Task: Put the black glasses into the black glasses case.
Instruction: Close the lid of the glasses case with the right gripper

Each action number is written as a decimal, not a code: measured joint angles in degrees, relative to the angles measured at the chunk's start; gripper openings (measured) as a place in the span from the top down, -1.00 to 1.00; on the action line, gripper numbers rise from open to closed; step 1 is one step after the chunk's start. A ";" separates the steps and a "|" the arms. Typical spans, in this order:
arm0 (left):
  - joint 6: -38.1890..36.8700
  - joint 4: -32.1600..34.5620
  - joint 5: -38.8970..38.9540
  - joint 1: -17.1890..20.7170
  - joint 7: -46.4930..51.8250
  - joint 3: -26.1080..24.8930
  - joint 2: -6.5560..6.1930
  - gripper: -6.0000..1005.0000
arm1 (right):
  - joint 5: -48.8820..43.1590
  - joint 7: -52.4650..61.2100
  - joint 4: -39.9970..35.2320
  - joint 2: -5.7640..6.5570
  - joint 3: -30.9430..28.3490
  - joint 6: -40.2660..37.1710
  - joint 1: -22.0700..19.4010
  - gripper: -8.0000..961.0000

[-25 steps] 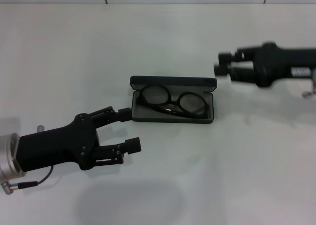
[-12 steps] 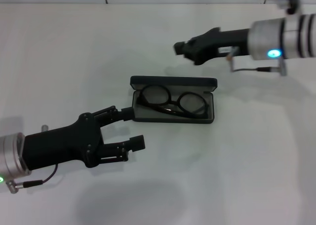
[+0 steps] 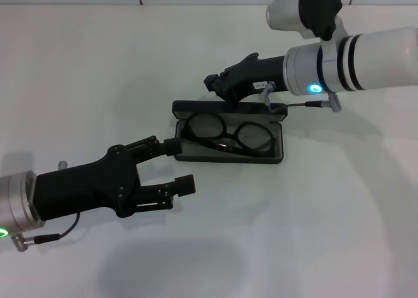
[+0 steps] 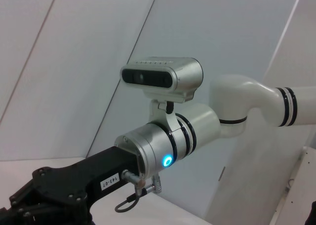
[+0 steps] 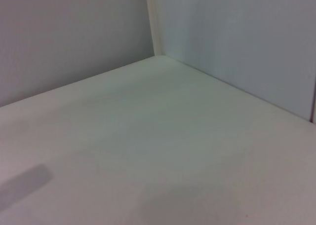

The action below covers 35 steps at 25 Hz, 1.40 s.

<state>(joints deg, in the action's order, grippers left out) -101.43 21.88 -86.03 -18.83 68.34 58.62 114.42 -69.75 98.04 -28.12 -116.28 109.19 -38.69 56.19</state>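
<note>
The black glasses case lies open in the middle of the white table, its lid raised along the far side. The black glasses lie folded inside on the grey lining. My left gripper is open at the case's left end, held well above the table, its upper fingertip near the case's corner in the head view and the lower one above the table in front. My right gripper hovers just behind and above the lid's left half. The left wrist view shows the right arm's wrist with its camera. The right wrist view shows only table and wall.
White table all around the case, with a wall line along the far edge. The right forearm reaches in from the upper right, above the table behind the case.
The right arm has swung in from the far right to just behind the case's lid. The left gripper has crept a little to the right, up to the case's end.
</note>
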 joint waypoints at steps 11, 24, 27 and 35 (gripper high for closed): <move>0.10 0.04 0.11 -0.47 0.36 -1.44 0.09 -0.77 | -0.24 -0.53 0.05 0.00 2.52 -0.70 -0.74 0.98; 0.13 0.47 1.45 -1.38 0.44 -1.65 0.02 -0.77 | 0.35 -1.08 -4.36 0.00 8.35 3.26 -4.85 0.98; 0.58 0.49 1.42 -1.44 0.34 -2.52 0.10 -0.77 | 0.44 -1.10 -5.25 0.00 8.88 4.16 -5.65 0.98; 0.91 0.43 1.41 -1.42 0.09 -3.04 0.12 -0.77 | 2.02 -1.24 -7.53 0.11 13.05 8.14 -6.79 0.98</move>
<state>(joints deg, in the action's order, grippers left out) -100.52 22.31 -84.62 -20.24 68.43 55.58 114.54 -67.73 96.80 -35.66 -116.17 122.24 -30.56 49.40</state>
